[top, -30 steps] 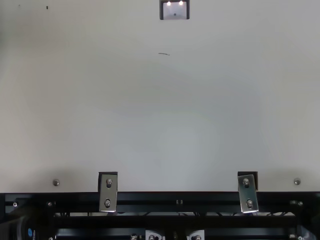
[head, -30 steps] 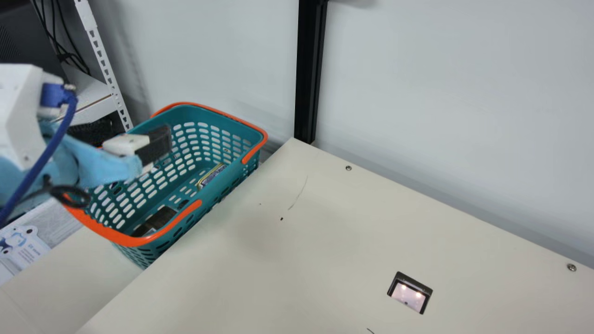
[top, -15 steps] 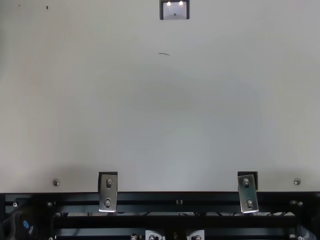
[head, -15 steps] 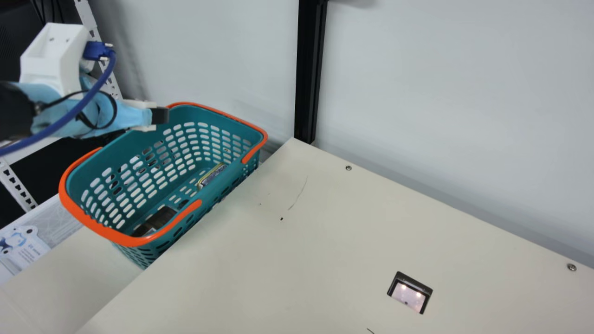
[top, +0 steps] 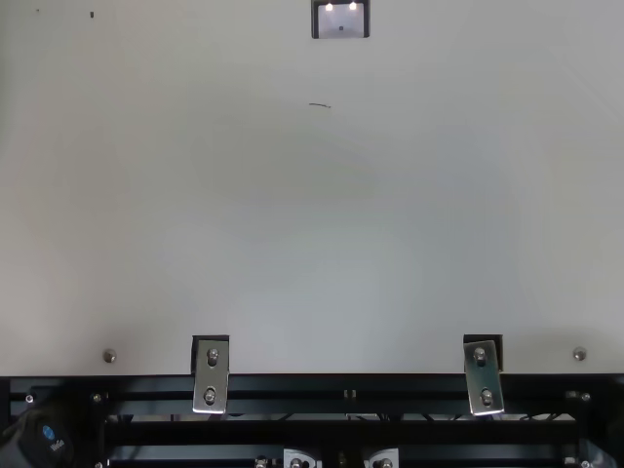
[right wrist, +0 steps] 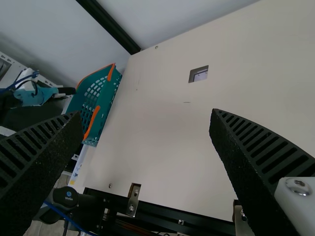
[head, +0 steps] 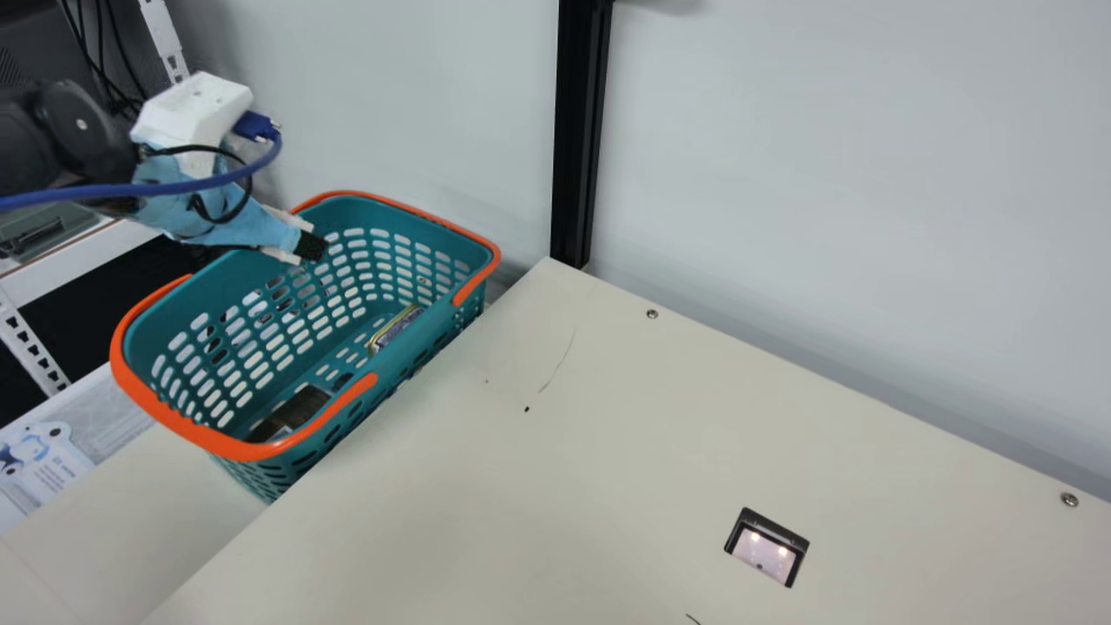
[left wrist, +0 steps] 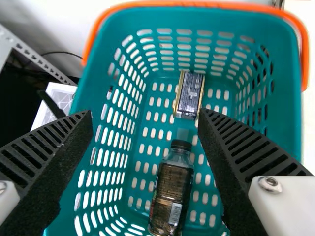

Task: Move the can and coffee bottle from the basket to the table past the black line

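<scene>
In the main view my left gripper (head: 311, 246) hangs over the far-left rim of the teal basket (head: 347, 208). The left wrist view has my left gripper (left wrist: 145, 123) open above the basket (left wrist: 110, 196), nothing between its fingers. Down on the basket floor lie the coffee bottle (left wrist: 172, 189), dark with a black cap, and the can (left wrist: 189, 94), gold-rimmed with a dark label, a gap between them. In the main view the can (head: 395, 328) rests toward the far end and the bottle (head: 295, 410) toward the near end, both partly hidden. My right gripper (right wrist: 147, 123) is open and empty.
The basket's orange handles (head: 182, 425) lie along its rim. Right of it is the cream table (head: 564, 486) with a square cutout (head: 767, 547). A black post (head: 581, 130) stands at the table's back corner, a white shelf frame (head: 26, 343) at the left.
My left arm has moved away from the near side and swung over the basket's far-left edge, its gripper now tilting downward. The can and bottle have not moved.
</scene>
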Controlling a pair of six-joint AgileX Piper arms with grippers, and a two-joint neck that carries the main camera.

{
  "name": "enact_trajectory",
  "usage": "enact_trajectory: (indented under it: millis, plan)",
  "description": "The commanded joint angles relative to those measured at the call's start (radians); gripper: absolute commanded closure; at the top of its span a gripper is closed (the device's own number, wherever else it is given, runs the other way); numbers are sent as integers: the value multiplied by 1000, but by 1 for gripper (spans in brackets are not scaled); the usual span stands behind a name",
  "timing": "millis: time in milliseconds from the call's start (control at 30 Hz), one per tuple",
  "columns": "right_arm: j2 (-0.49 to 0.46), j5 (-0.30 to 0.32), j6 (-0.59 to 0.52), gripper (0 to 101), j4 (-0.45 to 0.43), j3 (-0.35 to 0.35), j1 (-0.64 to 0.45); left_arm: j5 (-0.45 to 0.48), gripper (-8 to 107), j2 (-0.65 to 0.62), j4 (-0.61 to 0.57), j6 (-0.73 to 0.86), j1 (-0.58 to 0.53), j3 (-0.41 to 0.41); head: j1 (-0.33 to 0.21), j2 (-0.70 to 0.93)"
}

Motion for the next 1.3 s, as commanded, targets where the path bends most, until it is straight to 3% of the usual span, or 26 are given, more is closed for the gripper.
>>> enact_trajectory:
  millis: [0, 267, 467, 867, 1267]
  plan:
    - [0, 0, 0, 0, 0, 0, 0, 9, 9, 59, -28, 104, 3, -18, -32, 11]
    - [0, 0, 0, 0, 0, 0, 0, 35, 9, 222, -140, 296, 6, -86, -32, 11]
    - [0, 0, 0, 0, 0, 0, 0, 50, 9, 358, -166, 335, -7, -162, -32, 11]
    - [0, 0, 0, 0, 0, 0, 0, 80, 9, 607, -103, 225, -69, -368, -32, 11]
    - [0, 0, 0, 0, 0, 0, 0, 101, 9, 779, -24, 72, -119, -548, -32, 11]
